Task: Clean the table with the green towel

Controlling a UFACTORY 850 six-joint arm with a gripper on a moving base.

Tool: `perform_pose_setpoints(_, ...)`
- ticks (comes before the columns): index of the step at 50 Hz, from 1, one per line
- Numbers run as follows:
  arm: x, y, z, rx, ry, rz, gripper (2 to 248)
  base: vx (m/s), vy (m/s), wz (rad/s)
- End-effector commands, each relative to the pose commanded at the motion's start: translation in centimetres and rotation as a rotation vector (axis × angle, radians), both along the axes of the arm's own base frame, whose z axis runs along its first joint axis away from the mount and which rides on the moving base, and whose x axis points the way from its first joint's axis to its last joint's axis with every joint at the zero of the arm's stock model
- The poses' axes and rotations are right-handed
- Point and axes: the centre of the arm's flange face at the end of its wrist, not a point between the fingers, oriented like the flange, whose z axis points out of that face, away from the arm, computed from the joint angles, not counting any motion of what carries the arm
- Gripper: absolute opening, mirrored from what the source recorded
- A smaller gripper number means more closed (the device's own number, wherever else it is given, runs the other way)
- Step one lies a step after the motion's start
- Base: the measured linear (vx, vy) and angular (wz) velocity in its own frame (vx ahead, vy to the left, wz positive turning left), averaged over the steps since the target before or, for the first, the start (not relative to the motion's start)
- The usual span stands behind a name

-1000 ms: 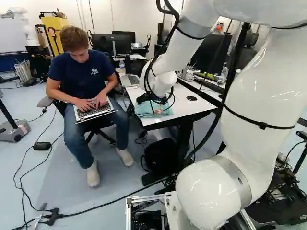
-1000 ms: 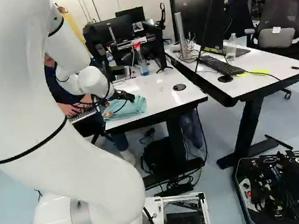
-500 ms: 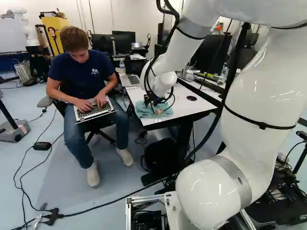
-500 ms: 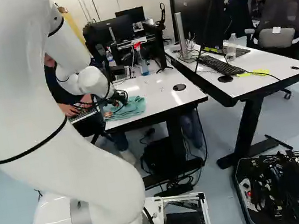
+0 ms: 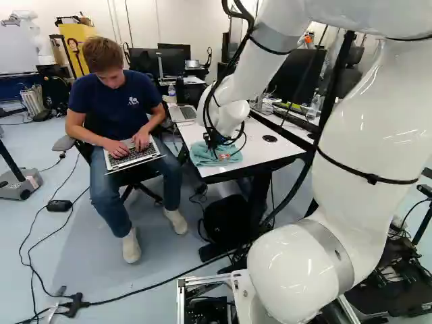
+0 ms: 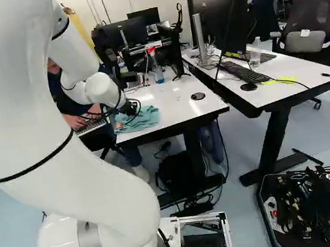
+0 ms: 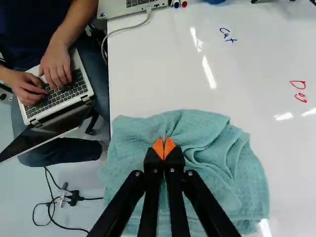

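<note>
Wrist view, with twelve o'clock straight ahead of the end effector [image 7: 163, 149]: a laptop [image 7: 54, 96] sat at ten o'clock, off the desk [image 7: 143, 79], so a wide swing might have bumped it. The end effector was closed on a small fold of the green towel [image 7: 217, 173] beneath it; a fast pull could have slipped that shallow pinch, leaving blue writing [image 7: 227, 35] at one o'clock and red writing [image 7: 298, 91] at two unwiped.

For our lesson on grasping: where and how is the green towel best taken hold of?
Probably by the puckered cloth of the green towel where the gripper meets it, coming from above. The towel lies low on the table, leaving little side to grip, while its creases offer raised cloth that two fingers could pinch.
</note>
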Motion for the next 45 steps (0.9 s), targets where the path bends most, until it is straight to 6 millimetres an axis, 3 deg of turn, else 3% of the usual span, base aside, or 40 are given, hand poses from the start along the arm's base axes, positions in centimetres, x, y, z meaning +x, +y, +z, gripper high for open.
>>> perform_pose_setpoints(29, -1.2, -0.9, 3.3, 0.015, -0.073, -0.016, 22, 0.000, 0.000, 0.000)
perform_pose_setpoints(45, -2.0, -3.0, 5.0, 0.021, -0.116, -0.060, 22, 0.000, 0.000, 0.000)
